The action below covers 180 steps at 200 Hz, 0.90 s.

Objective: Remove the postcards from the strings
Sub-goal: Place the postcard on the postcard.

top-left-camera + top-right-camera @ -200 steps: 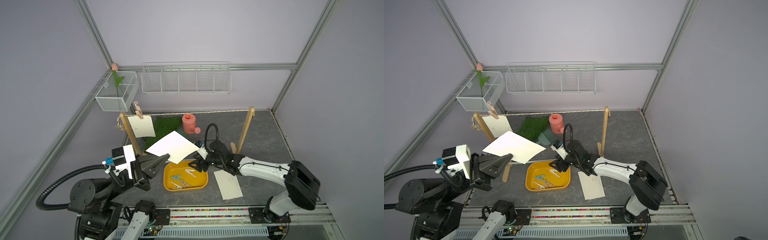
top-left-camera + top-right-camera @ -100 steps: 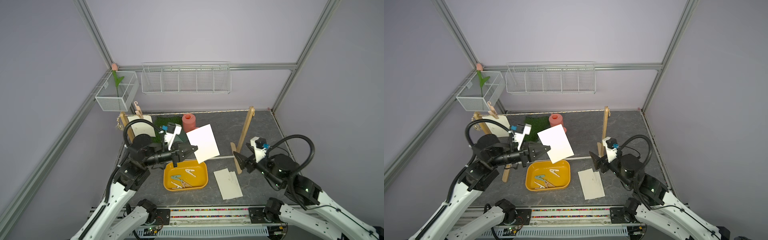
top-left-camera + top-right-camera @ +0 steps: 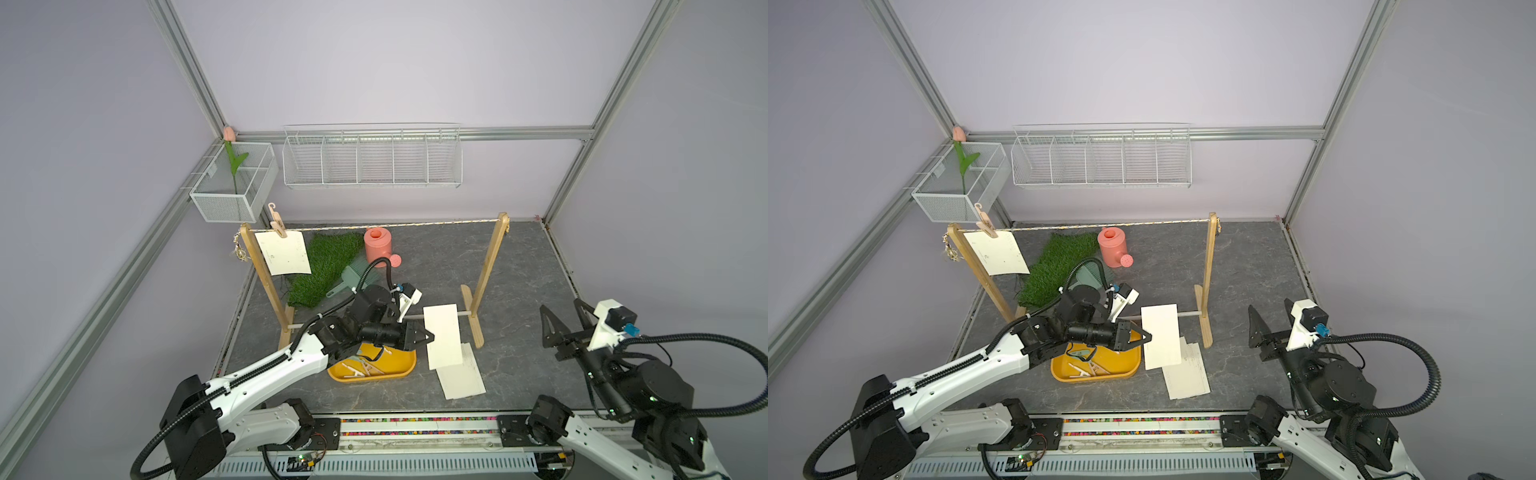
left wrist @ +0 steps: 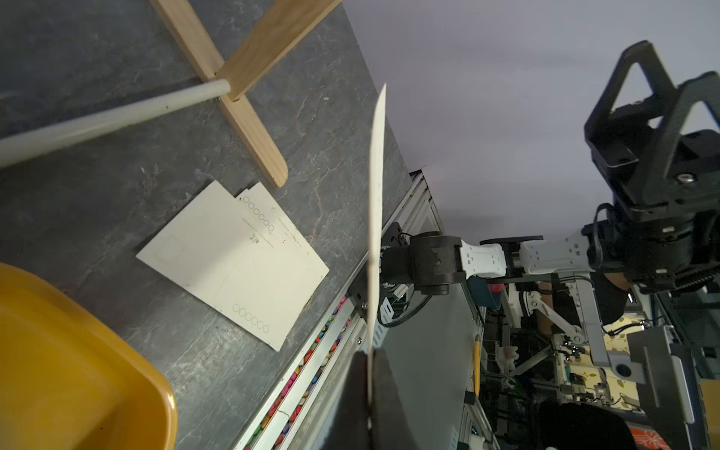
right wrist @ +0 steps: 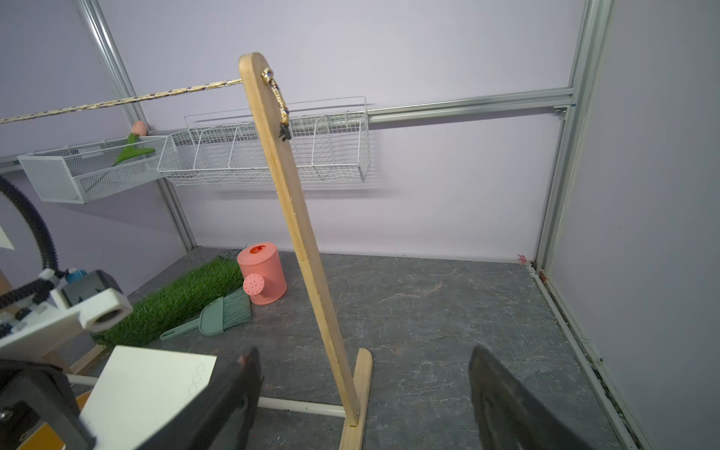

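The left hand [image 3: 431, 336] is clenched on one edge of a card [image 3: 442, 336] and holds it up off the tabletop [image 3: 519, 270], just right of the yellow tray [image 3: 395, 375]. In both top views the card's broad face shows, and its lower edge overlaps the stack [image 3: 463, 376] beneath it. From the left wrist view the same card [image 4: 376, 218] is a thin strip seen edge-on, running out from the closed jaws.

The stack [image 4: 237, 261] lies flat on the tabletop, a few cards slightly fanned, with rows of small printed circles. It sits between the tray and the foot of the right post [image 3: 490, 266], close to the front rail.

A hung card [image 3: 284, 252] dangles from the string [image 3: 374, 227] at its left end, beside the left post [image 3: 259, 270], pinned by a pale clothespin [image 3: 277, 222].

The right hand [image 3: 561, 309] is released, its jaws wide apart and gripping nothing. It is raised, well to the right of the rack and apart from every card. In the right wrist view its dark fingers [image 5: 233, 397] frame the right post's foot.

Loose clothespins [image 3: 361, 368] lie in the tray. Behind the rack are a grass mat [image 3: 328, 266], a pink watering can [image 3: 376, 248] and a green brush [image 3: 353, 276].
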Each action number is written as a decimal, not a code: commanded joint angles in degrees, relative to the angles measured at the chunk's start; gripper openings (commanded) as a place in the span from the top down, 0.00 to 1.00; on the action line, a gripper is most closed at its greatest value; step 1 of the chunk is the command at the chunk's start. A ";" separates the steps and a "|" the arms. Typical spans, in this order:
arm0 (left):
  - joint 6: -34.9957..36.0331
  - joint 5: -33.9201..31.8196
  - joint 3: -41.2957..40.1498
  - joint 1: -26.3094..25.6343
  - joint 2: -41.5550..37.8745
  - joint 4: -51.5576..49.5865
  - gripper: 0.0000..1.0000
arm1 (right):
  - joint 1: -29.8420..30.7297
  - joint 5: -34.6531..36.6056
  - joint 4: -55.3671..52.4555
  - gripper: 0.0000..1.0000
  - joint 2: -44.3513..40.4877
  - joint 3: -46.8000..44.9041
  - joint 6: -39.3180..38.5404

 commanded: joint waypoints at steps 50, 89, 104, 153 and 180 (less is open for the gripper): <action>-23.88 -9.66 -4.67 -6.39 12.58 13.89 1.00 | -0.09 0.44 1.33 0.15 1.96 -1.10 -0.61; -28.23 -9.85 -4.43 -7.75 18.61 16.38 1.00 | -0.07 -1.23 0.95 0.15 1.44 -1.07 0.12; -28.52 -9.62 -3.90 -7.83 20.44 17.00 1.00 | -0.12 -1.60 1.22 0.14 0.49 -1.33 0.30; -28.44 -7.35 -0.53 -8.27 26.36 17.44 1.00 | -0.14 -2.13 1.42 0.14 -0.84 -1.38 0.32; -28.54 -7.01 -0.31 -8.27 26.88 17.15 1.00 | -0.13 -2.14 1.55 0.14 -0.76 -1.29 0.23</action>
